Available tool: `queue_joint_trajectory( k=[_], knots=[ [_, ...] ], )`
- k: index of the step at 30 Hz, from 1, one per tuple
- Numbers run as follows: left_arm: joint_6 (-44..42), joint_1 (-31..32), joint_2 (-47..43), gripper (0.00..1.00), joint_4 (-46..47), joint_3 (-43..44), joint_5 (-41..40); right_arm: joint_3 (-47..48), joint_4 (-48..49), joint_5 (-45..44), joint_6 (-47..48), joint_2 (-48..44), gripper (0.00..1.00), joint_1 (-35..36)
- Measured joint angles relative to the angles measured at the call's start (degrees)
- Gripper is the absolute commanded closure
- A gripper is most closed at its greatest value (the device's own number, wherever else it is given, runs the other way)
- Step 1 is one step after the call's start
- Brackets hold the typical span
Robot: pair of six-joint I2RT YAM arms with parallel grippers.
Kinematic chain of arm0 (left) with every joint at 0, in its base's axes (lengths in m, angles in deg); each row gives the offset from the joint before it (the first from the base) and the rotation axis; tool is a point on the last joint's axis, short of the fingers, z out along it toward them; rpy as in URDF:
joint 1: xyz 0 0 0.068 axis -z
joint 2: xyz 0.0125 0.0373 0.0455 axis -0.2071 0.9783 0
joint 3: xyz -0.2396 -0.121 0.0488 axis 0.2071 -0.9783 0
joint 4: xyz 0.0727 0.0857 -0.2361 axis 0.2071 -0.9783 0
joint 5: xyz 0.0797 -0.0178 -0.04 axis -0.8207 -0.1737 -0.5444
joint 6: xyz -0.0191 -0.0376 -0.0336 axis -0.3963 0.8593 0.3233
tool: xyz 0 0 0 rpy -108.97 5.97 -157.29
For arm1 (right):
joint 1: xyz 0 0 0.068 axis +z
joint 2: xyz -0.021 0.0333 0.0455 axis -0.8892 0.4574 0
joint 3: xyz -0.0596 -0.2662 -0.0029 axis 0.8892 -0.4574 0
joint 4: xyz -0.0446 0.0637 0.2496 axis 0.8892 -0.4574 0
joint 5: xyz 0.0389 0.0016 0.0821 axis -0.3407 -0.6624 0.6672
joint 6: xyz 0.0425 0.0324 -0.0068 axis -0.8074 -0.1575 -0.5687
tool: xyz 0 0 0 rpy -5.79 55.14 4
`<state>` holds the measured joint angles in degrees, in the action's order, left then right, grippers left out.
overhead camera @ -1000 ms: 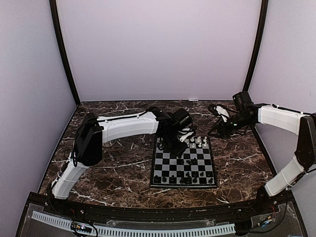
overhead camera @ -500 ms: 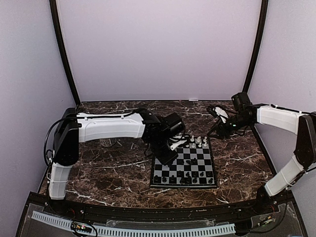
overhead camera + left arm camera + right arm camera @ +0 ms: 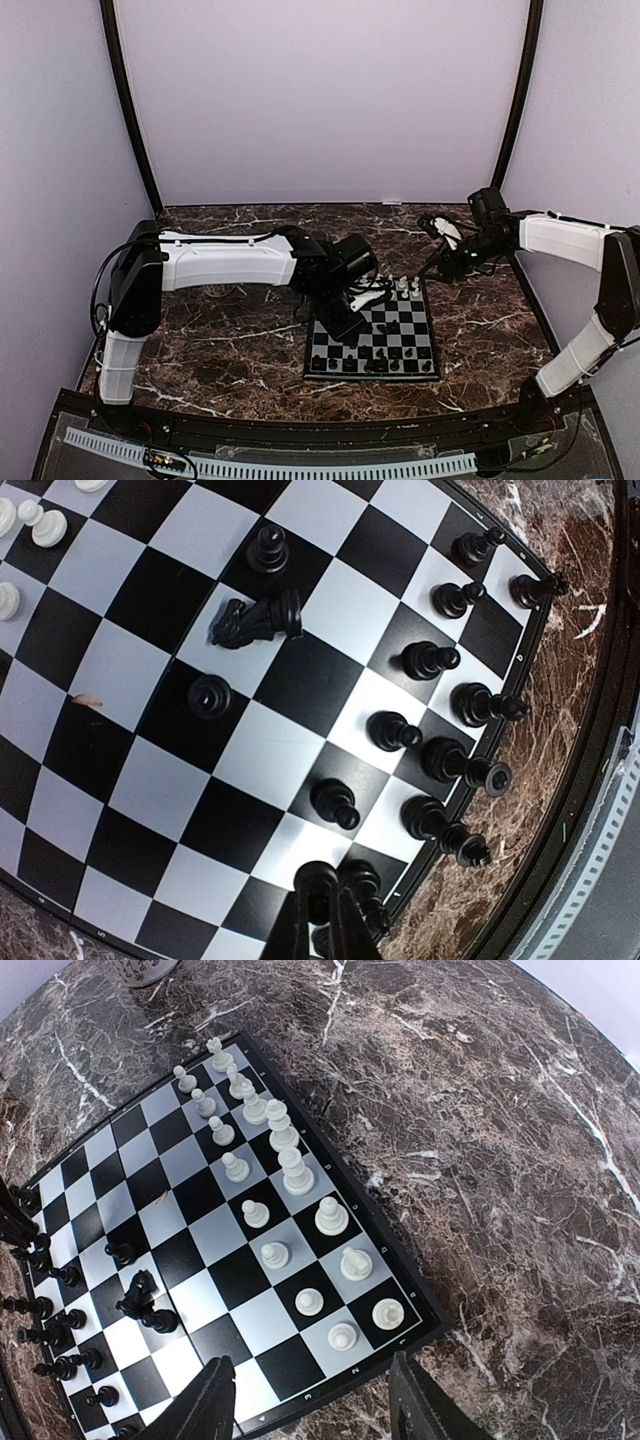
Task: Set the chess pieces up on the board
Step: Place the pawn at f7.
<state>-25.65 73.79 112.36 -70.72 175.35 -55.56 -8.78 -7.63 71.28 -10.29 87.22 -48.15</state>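
Note:
The board [image 3: 400,335] lies right of centre on the table. Black chess pieces [image 3: 440,760] stand in two rows along its near edge, and one black piece [image 3: 255,620] lies toppled on a middle square. White chess pieces [image 3: 285,1170] stand in two rows along the far edge. My left gripper [image 3: 322,920] is shut on a small black piece [image 3: 316,880] and holds it over the board's left near corner; it also shows in the top view [image 3: 345,318]. My right gripper [image 3: 315,1410] is open and empty, hovering past the board's far right corner [image 3: 435,268].
The board sits on a dark marbled tabletop [image 3: 240,350] walled by pale panels. A pale speckled vessel [image 3: 148,968] stands beyond the board's far left corner. The table's raised black front rim [image 3: 590,780] runs close behind the black pieces.
The left arm's elbow has swung out to the left, and its gripper has shifted a little left and nearer along the board's left side. The right arm has hardly moved.

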Motion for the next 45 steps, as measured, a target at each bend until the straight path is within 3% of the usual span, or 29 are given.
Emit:
queue_joint_trajectory(
  k=[13, 21, 30, 45],
  knots=[
    [-1.03, -0.02, 3.89, 1.0, -2.16, 2.32, -0.9, 0.0, 0.0, -0.09, 0.11, 0.0, 0.46, 0.0],
    [-1.31, -0.02, 4.39, 0.92, -2.99, 3.32, -1.29, 0.0, 0.0, -0.28, 0.2, 0.0, 0.46, 0.0],
    [-1.7, 0.0, 4.52, 0.95, -5.09, 4.02, -0.66, 0.0, 0.0, -0.35, 0.2, 0.0, 0.46, 0.0],
    [-2.08, 0.0, 4.72, 0.78, -5.88, 5.35, -0.24, 0.0, 0.0, -0.48, 0.22, 0.0, 0.46, 0.0]
  ],
)
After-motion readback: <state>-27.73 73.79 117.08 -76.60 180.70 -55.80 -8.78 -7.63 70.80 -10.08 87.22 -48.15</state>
